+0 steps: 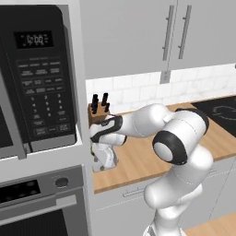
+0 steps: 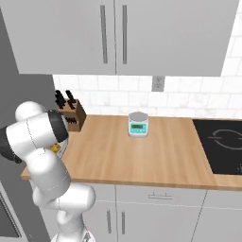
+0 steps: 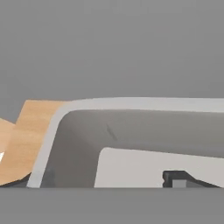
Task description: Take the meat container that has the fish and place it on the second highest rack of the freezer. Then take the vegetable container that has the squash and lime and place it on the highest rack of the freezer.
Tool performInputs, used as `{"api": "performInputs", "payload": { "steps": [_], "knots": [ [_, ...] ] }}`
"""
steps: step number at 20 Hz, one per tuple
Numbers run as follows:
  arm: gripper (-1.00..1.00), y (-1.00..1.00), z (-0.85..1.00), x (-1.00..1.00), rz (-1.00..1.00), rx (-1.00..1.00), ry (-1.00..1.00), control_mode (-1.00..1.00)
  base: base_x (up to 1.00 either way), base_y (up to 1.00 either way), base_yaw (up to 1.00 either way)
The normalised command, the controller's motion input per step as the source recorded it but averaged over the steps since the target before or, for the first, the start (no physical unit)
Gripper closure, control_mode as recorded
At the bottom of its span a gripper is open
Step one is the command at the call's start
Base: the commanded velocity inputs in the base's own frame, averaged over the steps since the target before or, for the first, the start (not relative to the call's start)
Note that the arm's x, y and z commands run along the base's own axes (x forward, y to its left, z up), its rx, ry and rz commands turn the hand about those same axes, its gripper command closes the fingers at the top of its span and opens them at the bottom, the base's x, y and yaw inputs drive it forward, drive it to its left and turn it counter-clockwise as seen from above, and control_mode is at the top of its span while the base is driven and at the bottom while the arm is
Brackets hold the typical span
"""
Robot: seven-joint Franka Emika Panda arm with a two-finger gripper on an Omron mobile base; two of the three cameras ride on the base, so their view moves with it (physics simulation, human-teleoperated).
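The gripper point(image 1: 102, 165) is being held low over the left end of the wooden counter point(image 1: 147, 156), just in front of the knife block point(image 1: 97, 110) on the robot's side. Its jaws are being kept spread wide. Nothing is being shown pinched between them, though the fingers themselves are being hidden by the white hand in the left base view.

In the hand view a pale grey container point(image 3: 131, 104) is being looked into from close by. Its rounded rim and smooth inner wall are being shown, with bare wood beside it. A small patch of yellow, probably the squash point(image 2: 56, 148), is being glimpsed in front of the knife block, behind the arm, so this is being judged to be the vegetable container. The lime cannot be made out.

The container is being judged light, stiff and thin-walled, with a slick surface that could slide between the pads. Its load is loose and round, so rolling is being expected if the container is tipped. A hold across one straight stretch of the wall, with one finger inside and one outside, away from the curved corner, is being judged safest, with the container being kept level throughout.
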Motion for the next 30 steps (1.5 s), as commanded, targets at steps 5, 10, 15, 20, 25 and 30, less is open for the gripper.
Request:
{"api": "performInputs", "payload": {
  "steps": [5, 10, 15, 20, 25, 30],
  "knots": [
    [1.0, -0.11, -0.89, -0.59, -0.1, -0.01, 0.0, -1.0, 0.0, 0.0, 0.0],
    [1.0, -0.02, -0.33, -0.5, 0.03, -0.05, -0.05, -1.0, 0.0, 0.0, 0.0],
    [1.0, 0.0, -0.12, -0.24, 0.21, -0.13, 0.03, -1.0, 0.0, 0.0, 0.0],
    [1.0, -0.07, 0.08, -0.16, 0.21, -0.04, -0.01, -1.0, 0.0, 0.0, 0.0],
    [1.0, -0.43, 0.45, -0.52, -0.01, 0.0, -0.25, -1.0, 0.0, 0.0, 0.0],
    [1.0, -0.67, 0.48, -0.66, -0.04, 0.03, -0.37, -1.0, 0.0, 0.0, 0.0]
  ]
}}
